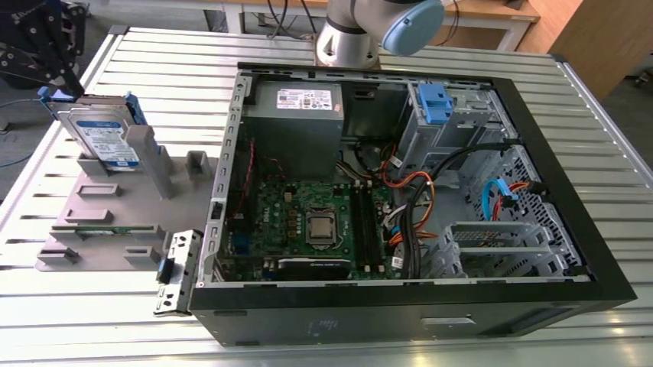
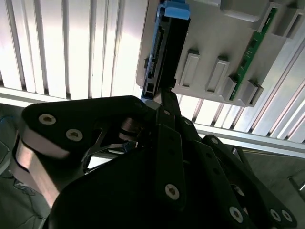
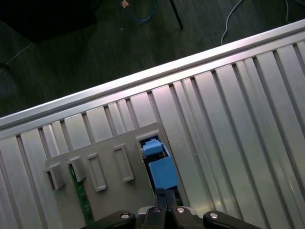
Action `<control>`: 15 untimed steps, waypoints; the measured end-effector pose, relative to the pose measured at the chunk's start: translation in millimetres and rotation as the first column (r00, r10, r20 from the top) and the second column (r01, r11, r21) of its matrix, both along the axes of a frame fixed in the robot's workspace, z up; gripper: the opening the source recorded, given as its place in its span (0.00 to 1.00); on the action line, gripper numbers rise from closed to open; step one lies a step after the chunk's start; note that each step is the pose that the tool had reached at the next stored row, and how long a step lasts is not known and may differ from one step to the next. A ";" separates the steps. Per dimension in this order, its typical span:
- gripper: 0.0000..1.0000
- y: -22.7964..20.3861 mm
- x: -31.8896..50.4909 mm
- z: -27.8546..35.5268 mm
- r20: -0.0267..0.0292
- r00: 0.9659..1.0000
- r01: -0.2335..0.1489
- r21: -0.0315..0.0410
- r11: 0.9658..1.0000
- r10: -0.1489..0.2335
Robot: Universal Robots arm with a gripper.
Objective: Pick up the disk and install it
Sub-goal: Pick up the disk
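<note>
Second wrist view: at centre the gripper (image 2: 164, 98) reaches the disk (image 2: 167, 47) standing in its rack (image 2: 209, 28); whether it has a hold I cannot tell; pick-up step, calling for a straight pull.

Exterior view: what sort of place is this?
Likely a robotics lab for computer assembly: an opened computer case on a slatted metal table, the disk standing in a grey fixture, a robot arm behind.

The exterior view sits high and looks obliquely down on the open case (image 1: 408, 313) and table (image 1: 592, 115). Both wrist views ride close, facing the holder (image 2: 214, 43) (image 3: 109, 152) (the second wrist view looks along the gripper (image 2: 164, 102)). All three views share the holder and disk (image 1: 102, 141).
</note>
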State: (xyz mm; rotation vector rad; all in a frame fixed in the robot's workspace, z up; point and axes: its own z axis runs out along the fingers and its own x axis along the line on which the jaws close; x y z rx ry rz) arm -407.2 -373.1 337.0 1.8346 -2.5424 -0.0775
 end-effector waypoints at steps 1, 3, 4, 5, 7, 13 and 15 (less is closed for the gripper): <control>0.11 0.0 0.0 -0.1 0.000 1.000 -0.015 0.000 1.000 0.015; 0.11 0.0 0.0 -0.2 0.000 0.999 -0.044 0.000 0.999 0.044; 0.11 0.0 0.0 -0.2 0.000 0.998 -0.059 0.000 0.998 0.059; 0.11 0.0 0.0 -0.3 0.000 0.997 -0.073 0.000 0.997 0.073; 0.11 0.0 0.0 -0.5 0.000 0.994 -0.108 0.000 0.994 0.108; 0.11 0.0 0.0 -1.2 0.000 0.973 -0.230 0.000 0.973 0.230; 0.11 0.1 0.0 -1.2 0.000 0.970 -0.244 0.002 0.970 0.244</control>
